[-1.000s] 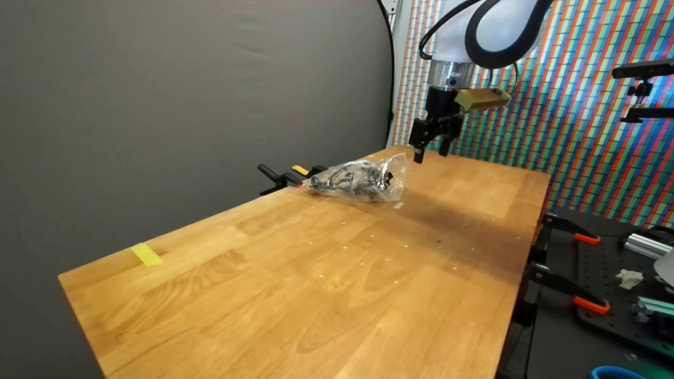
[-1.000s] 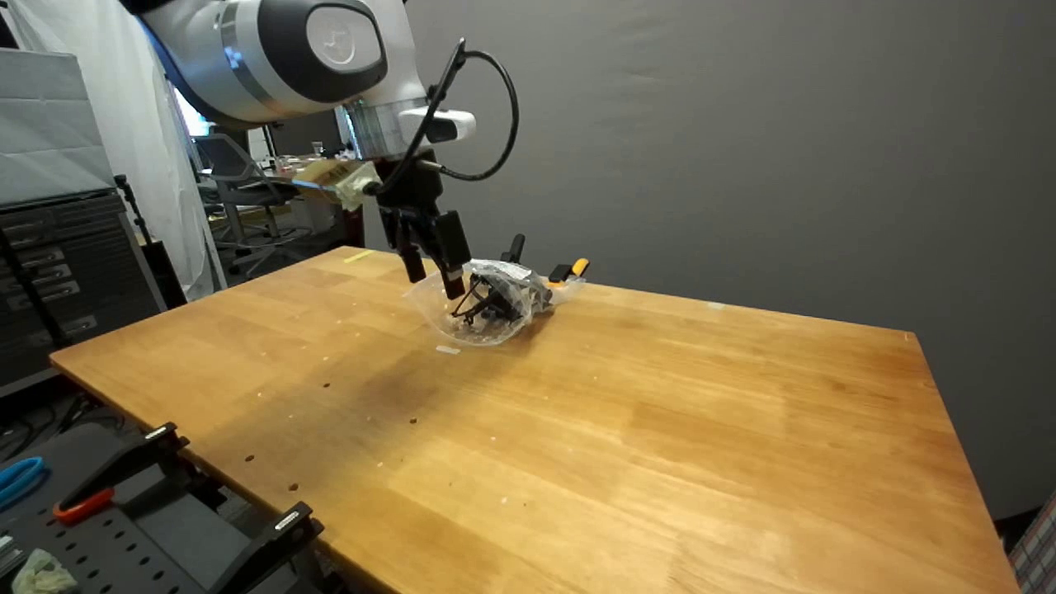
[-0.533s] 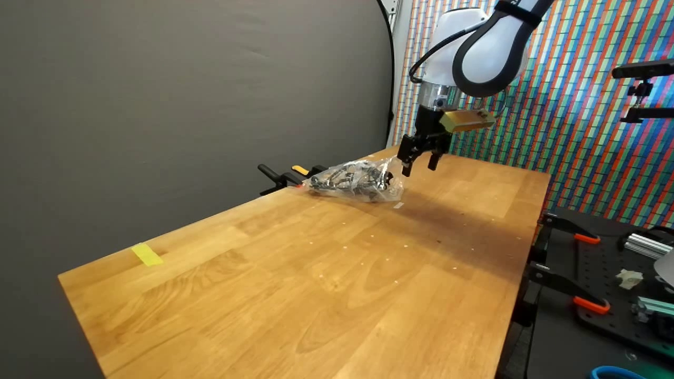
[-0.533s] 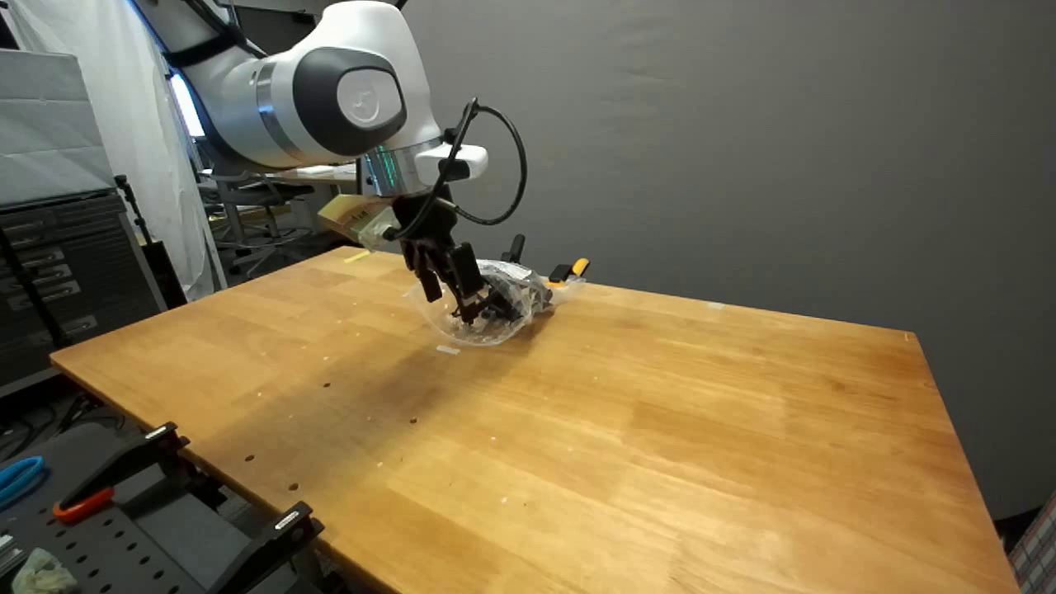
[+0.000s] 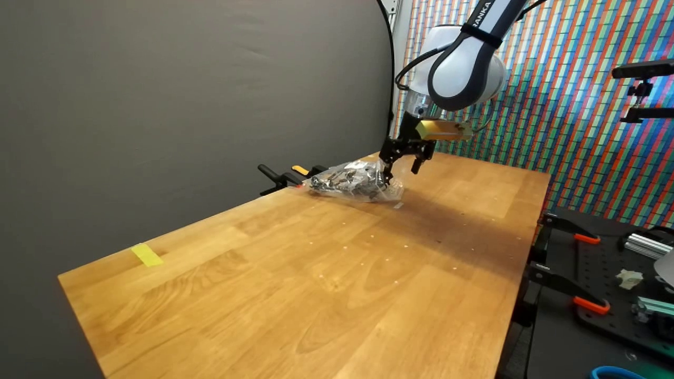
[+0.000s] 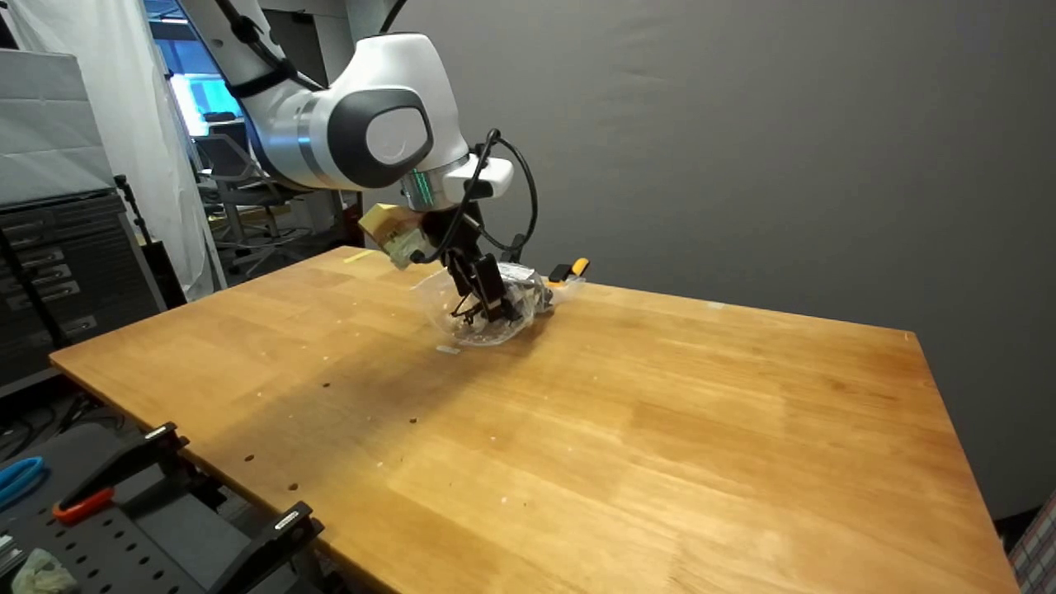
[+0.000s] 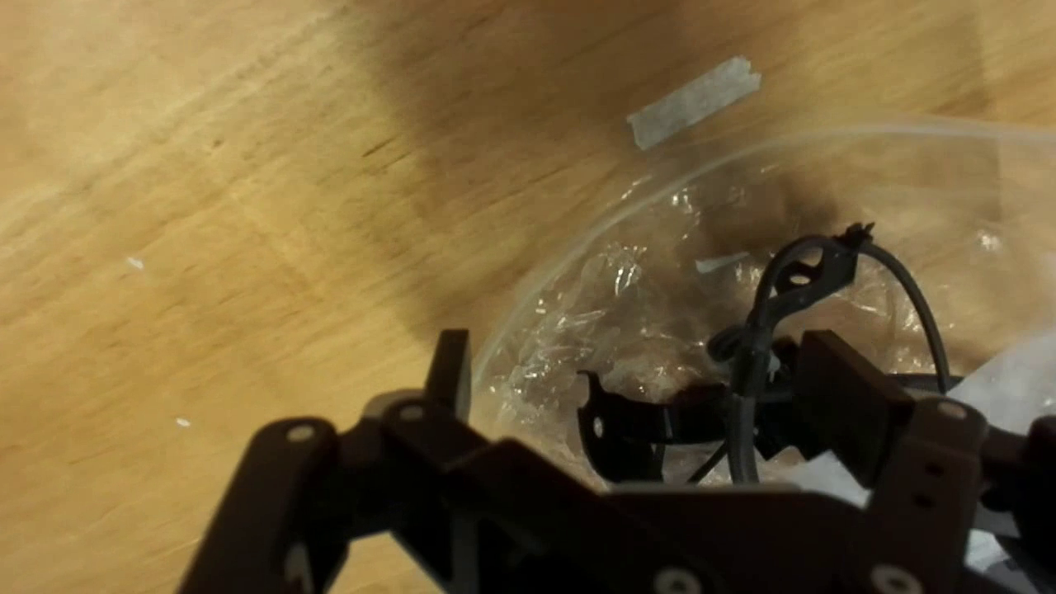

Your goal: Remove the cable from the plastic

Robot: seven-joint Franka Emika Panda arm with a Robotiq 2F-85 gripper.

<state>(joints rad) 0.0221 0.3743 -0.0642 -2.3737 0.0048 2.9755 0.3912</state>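
Note:
A clear plastic bag (image 5: 345, 192) lies on the wooden table near its far edge; it also shows in an exterior view (image 6: 483, 334) and the wrist view (image 7: 610, 305). Black cable (image 7: 745, 396) and black metal bracket parts (image 7: 643, 421) show in it; I cannot tell whether film covers the cable. My gripper (image 7: 635, 363) is open. In the wrist view, the cable and bracket lie between its fingers, with the right finger close beside the cable. In both exterior views my gripper (image 5: 402, 172) is low at the bag, one finger overlapping it; contact is unclear.
Clamps with black and yellow handles (image 6: 571, 271) sit at the table edge behind the bag. A pale tape strip (image 7: 693, 101) lies near the bag's rim. Yellow tape (image 5: 147, 254) marks the table edge. A dark side bench with orange-tipped clamps (image 5: 592, 305) stands beside the table.
My gripper has come down and across to the bag, from above and beside it. It stays open. The bag and its contents look nearly unmoved.

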